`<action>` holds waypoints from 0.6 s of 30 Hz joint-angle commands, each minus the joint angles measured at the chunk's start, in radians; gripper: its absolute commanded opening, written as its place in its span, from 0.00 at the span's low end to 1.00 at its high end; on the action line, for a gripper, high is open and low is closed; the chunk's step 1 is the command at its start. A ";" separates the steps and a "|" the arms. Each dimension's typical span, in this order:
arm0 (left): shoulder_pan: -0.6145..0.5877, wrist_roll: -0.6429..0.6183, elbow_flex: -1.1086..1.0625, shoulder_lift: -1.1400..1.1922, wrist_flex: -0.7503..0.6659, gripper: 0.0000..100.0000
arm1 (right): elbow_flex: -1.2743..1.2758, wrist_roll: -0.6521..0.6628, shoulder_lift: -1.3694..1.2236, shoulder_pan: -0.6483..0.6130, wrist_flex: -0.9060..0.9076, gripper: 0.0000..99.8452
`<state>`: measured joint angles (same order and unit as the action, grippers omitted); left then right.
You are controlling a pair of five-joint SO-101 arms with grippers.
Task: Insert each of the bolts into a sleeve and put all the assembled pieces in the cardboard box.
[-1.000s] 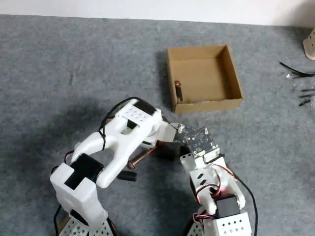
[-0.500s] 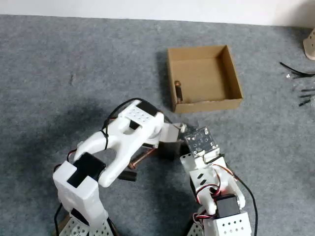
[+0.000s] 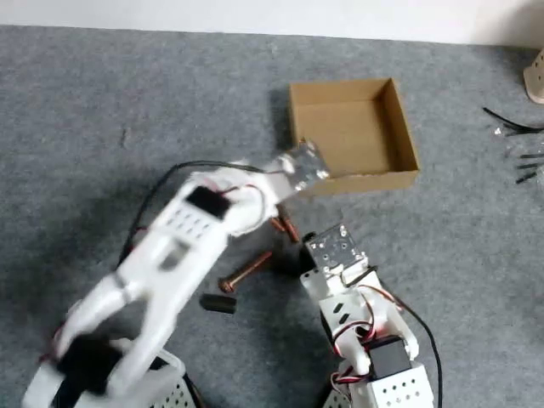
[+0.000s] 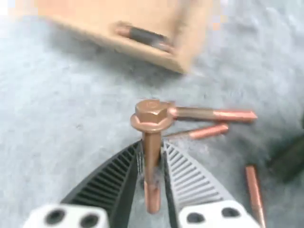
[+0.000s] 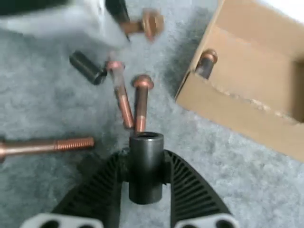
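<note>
While the left gripper (image 4: 152, 148) hung at the near left corner of the shallow brown cardboard box (image 3: 406, 140), its jaws were clamped on the shank of a copper-coloured flanged hex bolt (image 4: 151, 118), whose head stuck out beyond the fingertips. The right gripper (image 5: 146, 156) sat nearer, just right of the loose parts, with its jaws closed tight around a short black cylindrical metal sleeve (image 5: 146, 171). The sleeve stood along the fingers with its open end facing away from the wrist.

Inside the box, against the left wall near its near corner, lay one assembled piece (image 5: 206, 61), a copper bolt seated in a black sleeve. On the grey felt-like table cover (image 3: 102, 110) between the arms and the box, two loose copper bolts (image 5: 140, 102) lay close together. A third, longer bolt (image 3: 246, 272) lay to the near left of them. A spare black sleeve (image 3: 218, 303) rested nearest the arm bases, just apart from that bolt's head.
</note>
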<state>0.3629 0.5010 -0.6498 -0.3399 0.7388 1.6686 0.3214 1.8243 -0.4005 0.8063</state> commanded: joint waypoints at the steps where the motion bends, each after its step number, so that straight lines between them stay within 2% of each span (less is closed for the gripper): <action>1: -0.015 -0.107 -0.114 -0.266 -0.068 0.01 | 0.018 -0.012 0.015 -0.008 -0.090 0.00; 9: -0.025 -0.249 -0.401 -0.743 -0.110 0.01 | 0.012 -0.012 0.015 -0.024 -0.148 0.00; 13: -0.027 -0.279 -0.490 -0.943 -0.110 0.01 | 0.010 -0.014 0.015 -0.025 -0.151 0.00; 18: -0.079 -0.339 -0.573 -1.139 -0.110 0.01 | 0.008 -0.098 0.015 -0.025 -0.153 0.00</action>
<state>0.3322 0.2110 -1.2114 -1.3633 0.6559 1.6686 0.2616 1.8243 -0.4158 0.6866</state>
